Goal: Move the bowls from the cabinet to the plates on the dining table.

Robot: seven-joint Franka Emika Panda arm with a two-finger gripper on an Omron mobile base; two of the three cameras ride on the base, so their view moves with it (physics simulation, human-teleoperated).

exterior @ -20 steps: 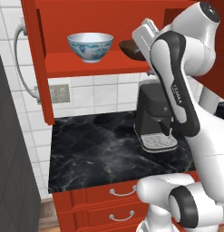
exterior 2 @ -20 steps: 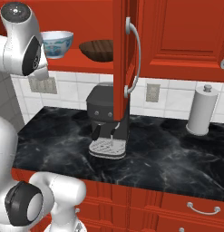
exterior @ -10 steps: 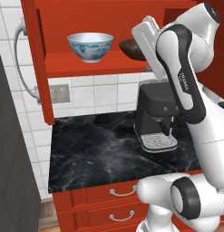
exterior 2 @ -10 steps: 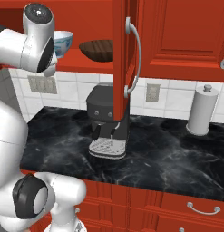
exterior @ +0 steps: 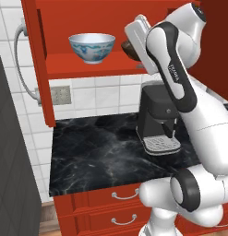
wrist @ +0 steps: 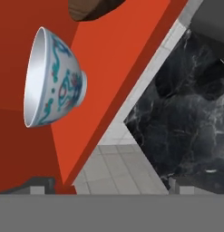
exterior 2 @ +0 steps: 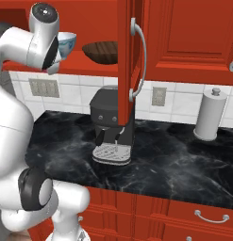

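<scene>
A red wall cabinet (exterior: 41,60) stands open above a black marble counter (exterior: 97,156). On its shelf (exterior 2: 96,66) sit two bowls, apart: a white bowl (exterior: 92,47) with blue patterning and, to its right, a brown bowl (exterior 2: 100,51). The white arm (exterior: 173,78) reaches up to shelf height, its hand in front of the brown bowl in the left base view. In the hand view, rolled sideways, the white bowl (wrist: 52,78) lies ahead and the two fingertips (wrist: 41,185) stand wide apart, holding nothing. A coffee machine (exterior 2: 111,127) sits on the counter below the shelf, a paper towel roll (exterior 2: 210,115) far to its right
</scene>
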